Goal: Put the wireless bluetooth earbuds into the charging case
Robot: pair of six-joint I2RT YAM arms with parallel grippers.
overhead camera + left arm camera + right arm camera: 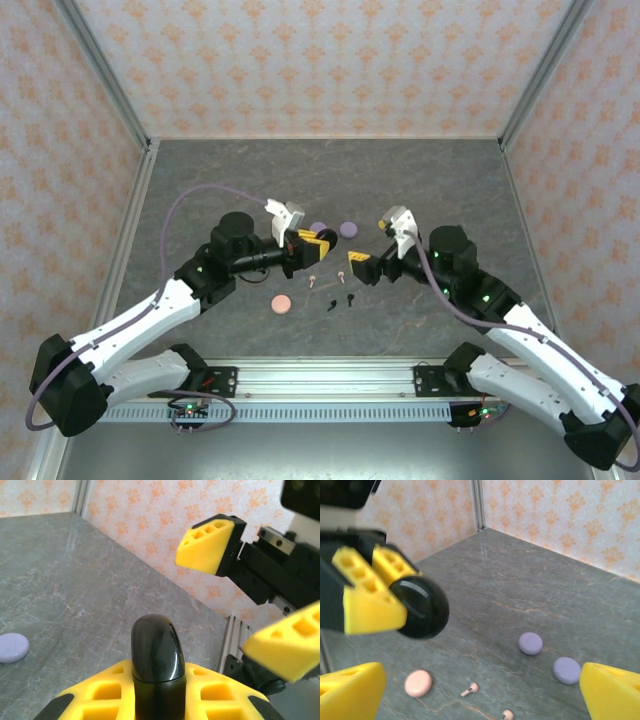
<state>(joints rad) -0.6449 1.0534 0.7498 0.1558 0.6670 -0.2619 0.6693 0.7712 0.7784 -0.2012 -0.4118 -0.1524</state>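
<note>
Left fingers (pixel 100 695) are clamped on a glossy black case (pixel 157 660); right fingers (pixel 610 690) are spread wide. Tiny earbuds (pixel 313 281), probably light and slippery, are scattered mid-bench; best pinched by the stem.

A lab robot cell: a grey stone-look desk (pixel 420 180) boxed by orange-patterned wall panels (pixel 320 60) on aluminium posts (pixel 108 75), a metal mounting rail (pixel 320 378) along the desk's near edge.
</note>
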